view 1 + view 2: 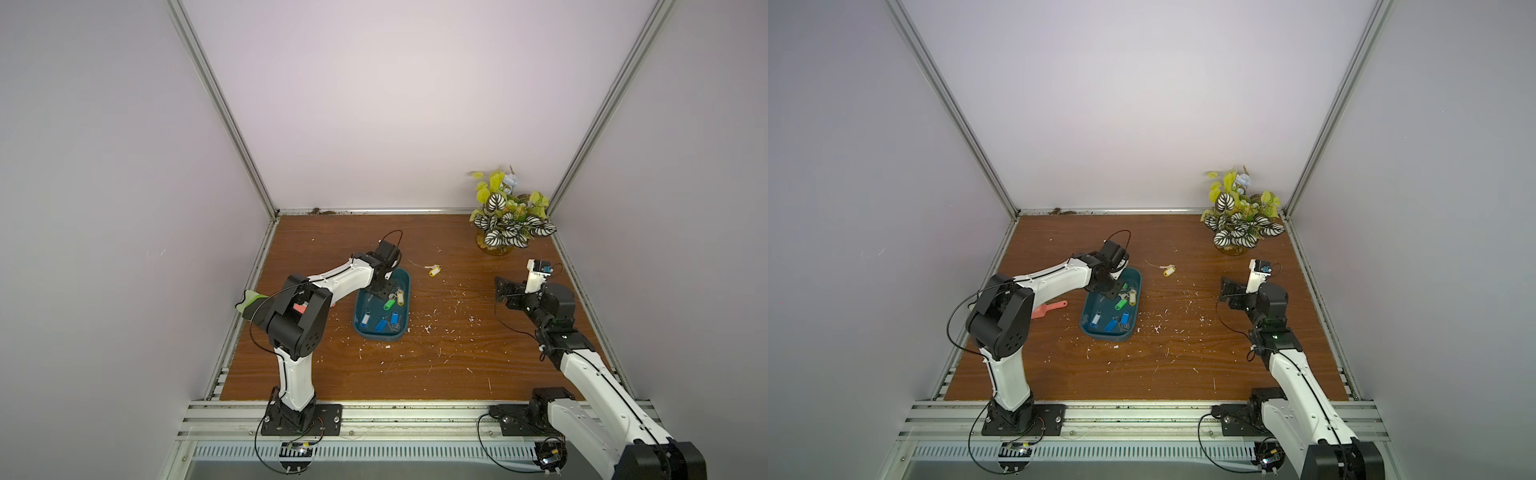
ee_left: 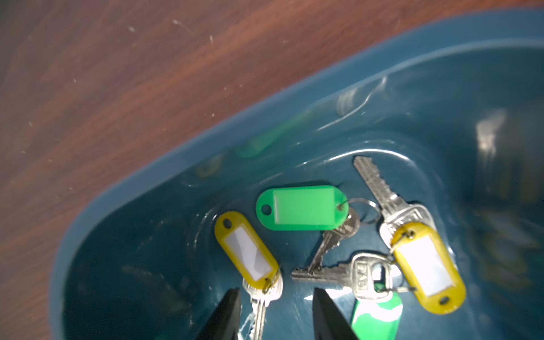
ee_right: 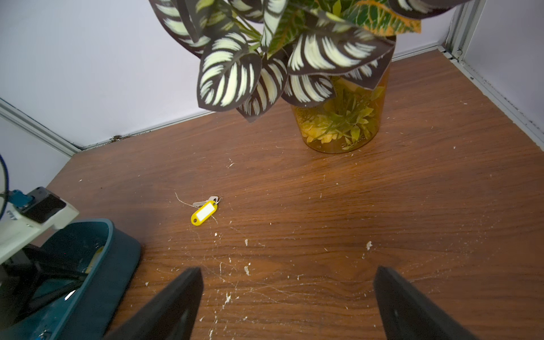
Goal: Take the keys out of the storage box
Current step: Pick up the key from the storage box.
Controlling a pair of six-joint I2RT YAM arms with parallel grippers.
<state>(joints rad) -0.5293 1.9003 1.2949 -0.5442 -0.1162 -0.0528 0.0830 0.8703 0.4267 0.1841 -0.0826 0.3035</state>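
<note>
The dark teal storage box (image 1: 358, 320) (image 1: 1086, 320) lies left of the table's middle. In it are several keys with blue (image 1: 394, 318), green (image 1: 389, 304) and yellow tags. My left gripper (image 1: 384, 291) (image 2: 275, 291) reaches down into the box's far end. Its jaws stand narrowly apart on either side of the silver key (image 2: 262, 297) of a yellow tag (image 2: 247, 250), and a gap shows beside the key. A green tag (image 2: 300, 207) and another yellow tag (image 2: 426, 265) lie close by. One yellow-tagged key (image 1: 434, 271) (image 3: 204, 212) lies on the table outside the box. My right gripper (image 1: 505, 286) (image 3: 288, 269) hovers open and empty at the right.
A potted plant (image 1: 509, 220) (image 3: 338, 117) stands at the back right corner. A red-orange plastic piece (image 1: 1050, 309) lies left of the box, partly under my left arm. White scraps (image 1: 428, 328) dot the wooden table. Walls with metal rails close the left, right and back.
</note>
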